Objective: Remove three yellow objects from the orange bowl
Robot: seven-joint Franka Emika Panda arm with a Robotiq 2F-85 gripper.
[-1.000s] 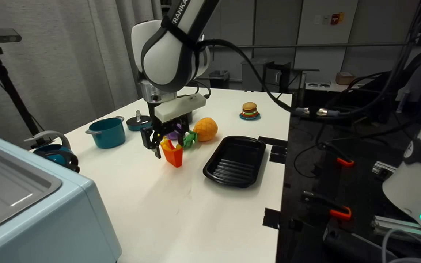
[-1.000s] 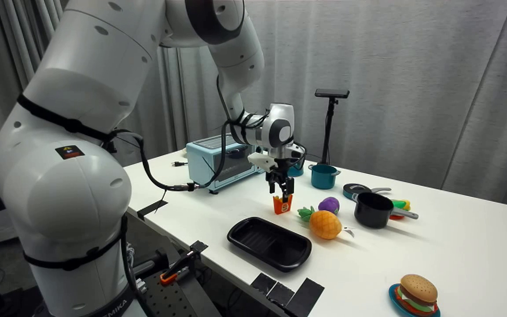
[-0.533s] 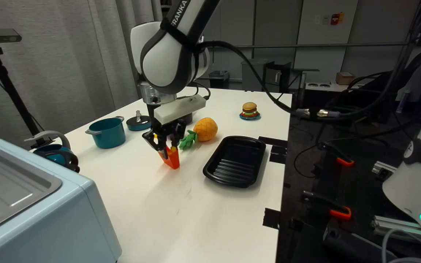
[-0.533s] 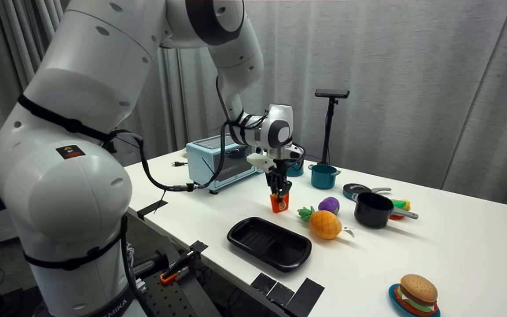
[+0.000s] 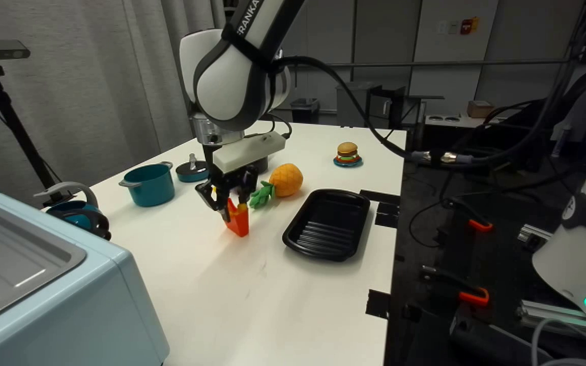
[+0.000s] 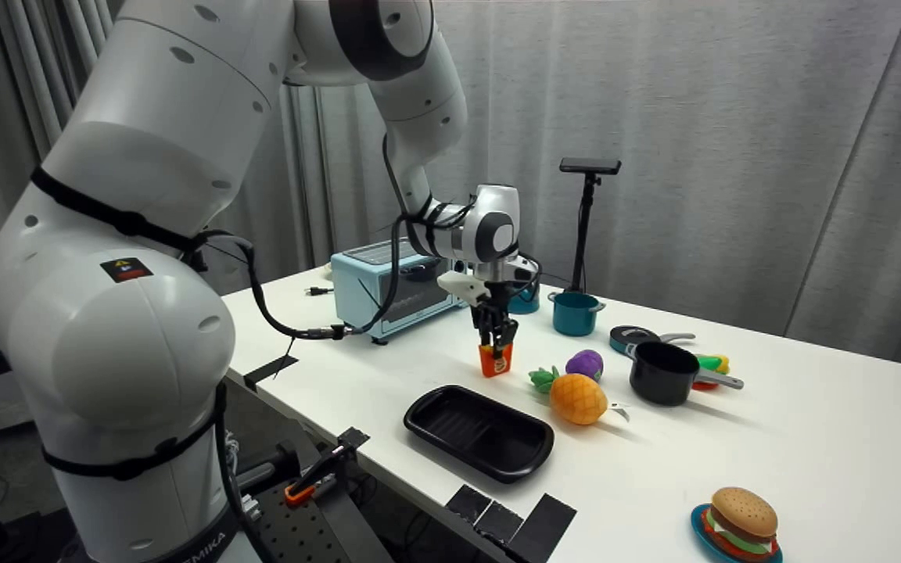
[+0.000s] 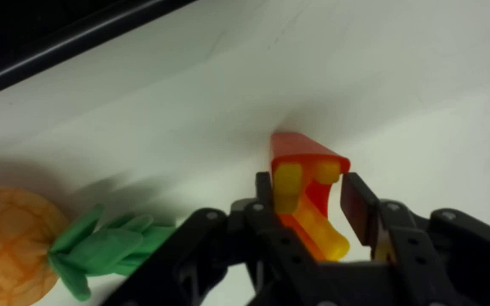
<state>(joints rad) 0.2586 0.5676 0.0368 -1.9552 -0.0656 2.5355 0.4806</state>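
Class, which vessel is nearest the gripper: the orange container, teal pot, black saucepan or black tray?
The orange container, holding yellow pieces: the gripper is at its top, while the teal pot, black saucepan and black tray stand apart.

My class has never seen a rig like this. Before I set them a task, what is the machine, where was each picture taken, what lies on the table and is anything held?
The machine is a robot arm ending in a two-fingered gripper. The wide views come from two cameras apart from the robot; the close-up from one on its wrist. On the table are a black tray, a toy pineapple, a toy burger, a teal pot, a black saucepan and a light-blue toaster oven, among other things. Between the gripper's fingers is a small red-orange cup with yellow pieces inside, like toy fries. Whether they grip it, I cannot tell.
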